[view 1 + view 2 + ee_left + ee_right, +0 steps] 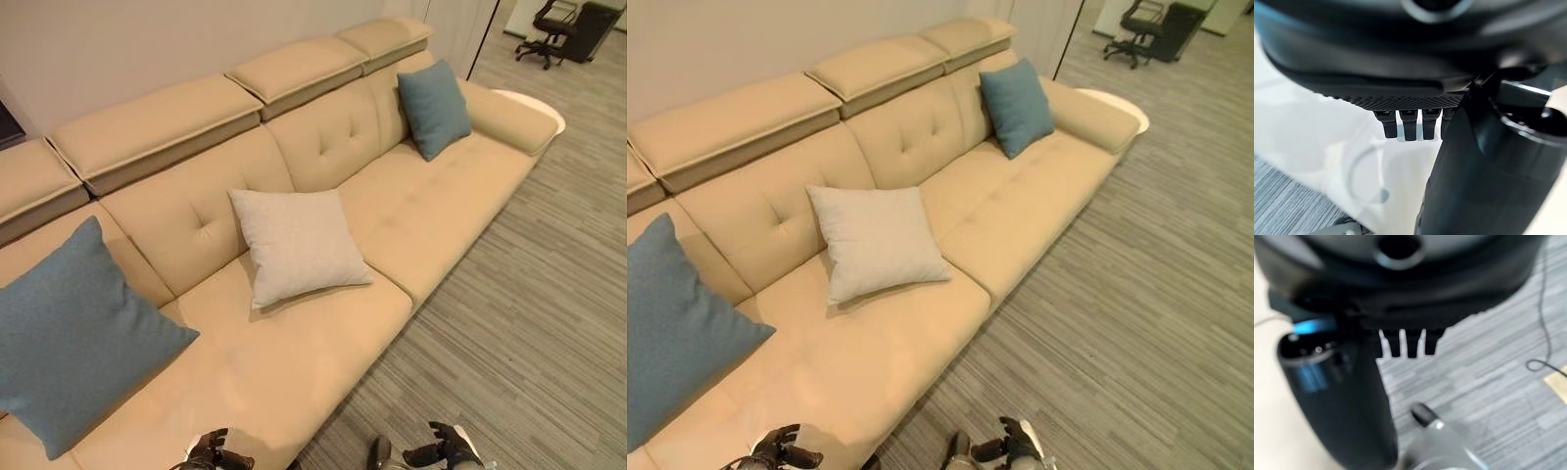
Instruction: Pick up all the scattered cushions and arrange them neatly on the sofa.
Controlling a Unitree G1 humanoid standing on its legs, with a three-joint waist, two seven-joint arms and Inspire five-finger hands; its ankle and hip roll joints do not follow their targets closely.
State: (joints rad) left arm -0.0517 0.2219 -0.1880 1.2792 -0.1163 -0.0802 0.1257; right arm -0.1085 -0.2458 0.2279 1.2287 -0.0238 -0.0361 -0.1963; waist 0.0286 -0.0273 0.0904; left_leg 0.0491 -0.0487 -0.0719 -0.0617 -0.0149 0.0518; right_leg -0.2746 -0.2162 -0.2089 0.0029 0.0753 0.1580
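**Resting cushions, idle hands**

Leaning against the beige sofa [294,362] backrest so they stand upright: a blue cushion [69,343] far left, a cream cushion [294,245] mid-seat, another blue cushion [433,106] by the right armrest. Left hand [209,452] and right hand [443,451] hang low, fingers relaxed, holding nothing.

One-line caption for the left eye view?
Three cushions on the beige sofa: two blue, one cream.
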